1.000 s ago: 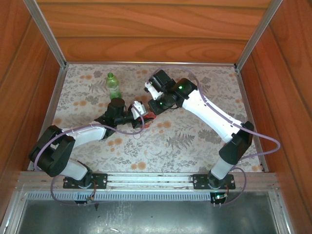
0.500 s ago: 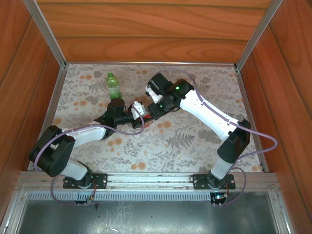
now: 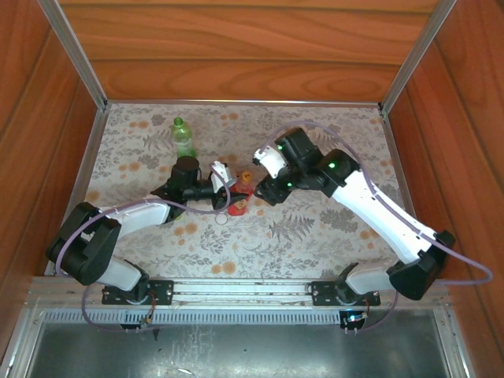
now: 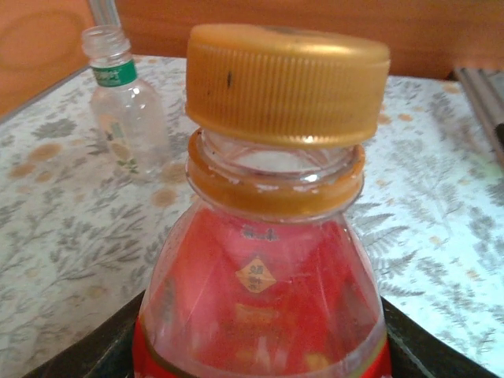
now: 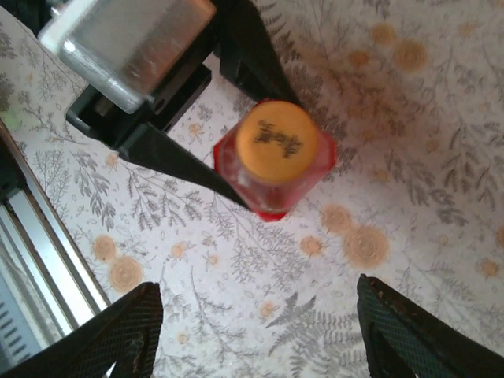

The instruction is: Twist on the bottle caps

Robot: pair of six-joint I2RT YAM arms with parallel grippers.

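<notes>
The red bottle stands upright on the floral cloth, and my left gripper is shut on its body. An orange cap sits on its neck, with some clear neck showing above the orange collar ring. My right gripper is open beside the bottle to the right, apart from it, with only cloth between its fingers. A clear bottle with a green neck ring and an uncapped mouth stands beyond. The green bottle stands at the back left.
The left gripper's black fingers clamp the red bottle from both sides. Wooden walls surround the cloth, and a metal rail runs along the near edge.
My right gripper has opened, let go of the orange cap and drawn back to the right, leaving the cap on the red bottle. The left gripper has held still.
</notes>
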